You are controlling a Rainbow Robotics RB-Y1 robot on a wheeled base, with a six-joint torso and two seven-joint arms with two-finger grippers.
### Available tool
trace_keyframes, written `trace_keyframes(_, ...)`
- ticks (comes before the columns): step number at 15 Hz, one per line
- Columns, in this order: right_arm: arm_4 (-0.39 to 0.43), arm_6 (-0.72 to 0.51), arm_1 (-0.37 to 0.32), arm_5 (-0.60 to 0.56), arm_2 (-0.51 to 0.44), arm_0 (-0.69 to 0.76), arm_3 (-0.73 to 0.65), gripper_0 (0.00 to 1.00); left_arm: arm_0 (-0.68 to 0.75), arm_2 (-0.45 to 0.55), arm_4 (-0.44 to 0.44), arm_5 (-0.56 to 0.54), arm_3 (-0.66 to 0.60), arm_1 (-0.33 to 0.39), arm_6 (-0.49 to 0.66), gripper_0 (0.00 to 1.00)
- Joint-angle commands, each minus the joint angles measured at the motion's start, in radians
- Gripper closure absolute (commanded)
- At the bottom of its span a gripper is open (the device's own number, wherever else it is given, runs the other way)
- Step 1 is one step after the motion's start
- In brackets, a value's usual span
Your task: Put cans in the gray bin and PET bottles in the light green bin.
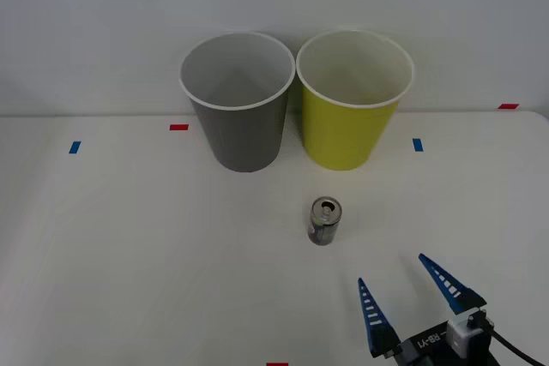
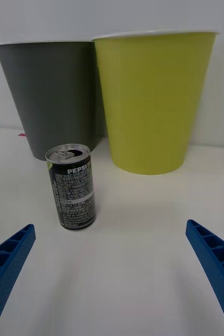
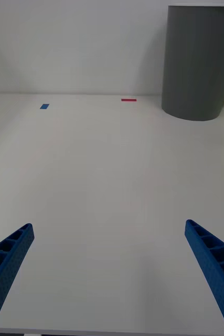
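A small dark can [image 1: 325, 221] with a silver top stands upright on the white table, in front of the gap between the two bins; the right wrist view shows its label [image 2: 73, 189]. Behind it the gray bin [image 1: 238, 102] [image 2: 54, 97] [image 3: 201, 63] stands on the left and the light green bin [image 1: 352, 99] [image 2: 151, 100] on the right, side by side. My right gripper [image 1: 410, 302] [image 2: 112, 273] is open, low over the table, nearer the front edge and right of the can, nothing between its fingers. My left gripper [image 3: 109, 273] is open over bare table. No PET bottles are in view.
Small blue tape marks [image 1: 75, 147] [image 1: 418, 144] and red ones [image 1: 178, 127] [image 1: 508, 106] lie on the table [image 1: 129, 246]. A pale wall stands right behind the bins.
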Motion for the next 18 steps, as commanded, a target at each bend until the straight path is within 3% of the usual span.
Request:
trace_keyframes(1, 0.001, 0.003, 0.01, -0.009, 0.02, -0.071, 0.059, 0.0, 0.0, 0.0, 0.0, 0.0, 0.0, 0.0, 0.0, 0.0)
trace_keyframes(8, 0.003, 0.011, 0.07, -0.007, 0.057, -0.28, 0.239, 0.0, 0.0, 0.0, 0.0, 0.0, 0.0, 0.0, 0.0, 0.0)
trace_keyframes(18, 0.001, 0.009, 0.099, 0.131, 0.08, -0.41, 0.245, 0.0, 0.0, 0.0, 0.0, 0.0, 0.0, 0.0, 0.0, 0.0)
